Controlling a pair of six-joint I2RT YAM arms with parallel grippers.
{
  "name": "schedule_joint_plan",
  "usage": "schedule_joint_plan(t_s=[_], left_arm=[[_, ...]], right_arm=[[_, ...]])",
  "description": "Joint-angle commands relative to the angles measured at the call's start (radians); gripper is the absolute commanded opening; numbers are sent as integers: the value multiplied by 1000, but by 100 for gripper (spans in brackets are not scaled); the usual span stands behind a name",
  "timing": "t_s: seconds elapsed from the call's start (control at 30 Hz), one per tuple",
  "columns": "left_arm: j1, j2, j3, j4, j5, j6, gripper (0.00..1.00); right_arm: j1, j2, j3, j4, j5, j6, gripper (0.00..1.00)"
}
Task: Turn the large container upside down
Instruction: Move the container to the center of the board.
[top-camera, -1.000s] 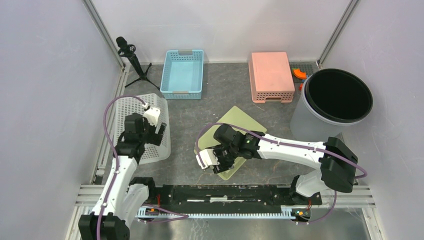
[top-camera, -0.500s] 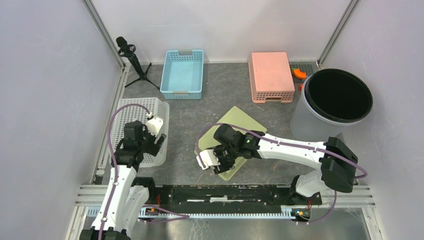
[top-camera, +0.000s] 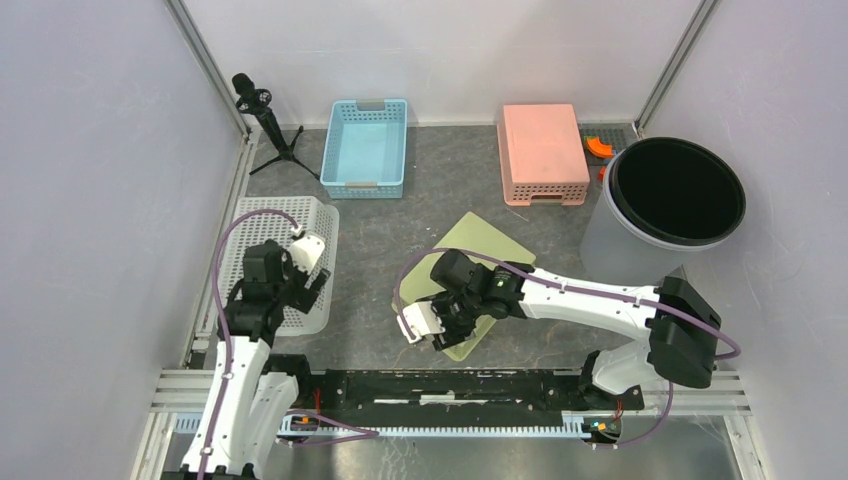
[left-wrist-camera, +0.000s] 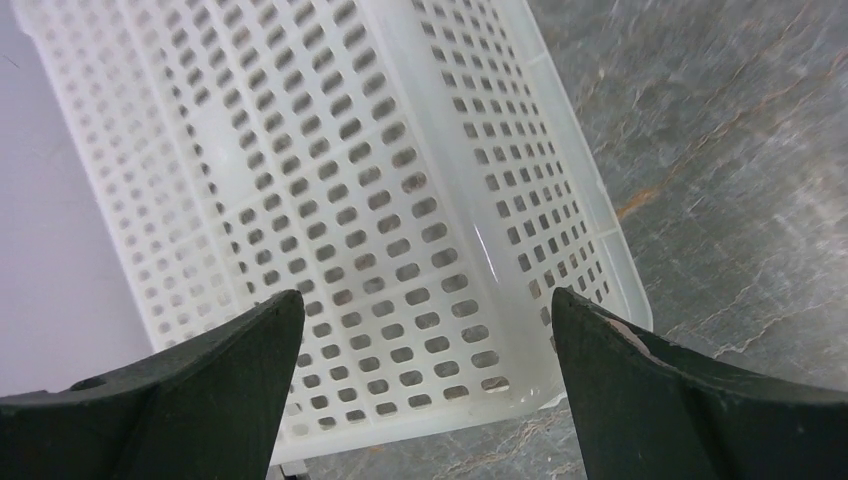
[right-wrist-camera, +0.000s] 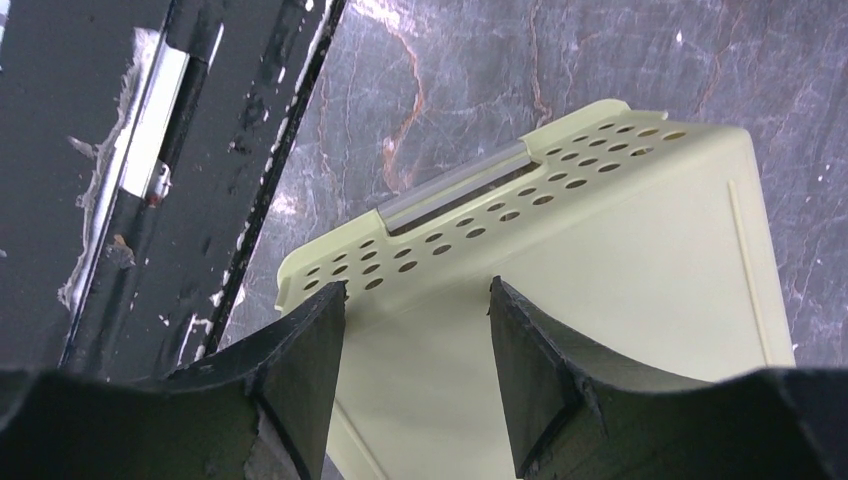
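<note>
The large container, a white perforated basket (top-camera: 275, 235), lies bottom up on the table at the left. In the left wrist view its slotted base (left-wrist-camera: 330, 170) faces up and its rim rests on the floor. My left gripper (top-camera: 318, 285) hovers over the basket's near right corner, open wide (left-wrist-camera: 425, 310), touching nothing. My right gripper (top-camera: 432, 332) hangs open (right-wrist-camera: 418, 290) over the near end of a yellow-green basket (top-camera: 480, 245) that also lies bottom up (right-wrist-camera: 600, 250), with nothing between the fingers.
A blue basket (top-camera: 366, 147) and an overturned pink basket (top-camera: 542, 150) stand at the back. A tall grey bin (top-camera: 665, 200) fills the right side, an orange object (top-camera: 599, 146) behind it. A black tripod (top-camera: 265, 115) stands back left. The black rail (top-camera: 450, 385) runs along the near edge.
The white basket, tilted on its edge a second ago, has dropped flat, bottom up. My left gripper has drawn back toward the near edge. The right arm has barely shifted.
</note>
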Motion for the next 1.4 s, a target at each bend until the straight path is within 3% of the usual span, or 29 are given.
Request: schedule_joint_plan(t_s=[0.0, 0.27, 0.53, 0.7, 0.9, 1.1, 1.37], left_arm=[[-1, -28, 128, -20, 83, -34, 100], [-1, -126, 237, -80, 228, -158, 100], [-1, -203, 210, -81, 227, -232, 100], [-1, -260, 185, -64, 210, -240, 100], [-1, -313, 160, -21, 236, -233, 100], [-1, -261, 192, -5, 135, -316, 100], [-1, -259, 170, 10, 78, -332, 100]], right_arm=[[4, -45, -32, -59, 68, -28, 61], [4, -126, -89, -105, 48, -71, 61], [-25, -294, -43, -193, 161, -141, 67], [-84, -350, -43, -332, 295, -225, 69], [-264, -384, -111, -379, 335, -331, 70], [-391, -379, -211, -268, 365, -394, 70], [-441, -335, -253, -36, 412, -344, 71]])
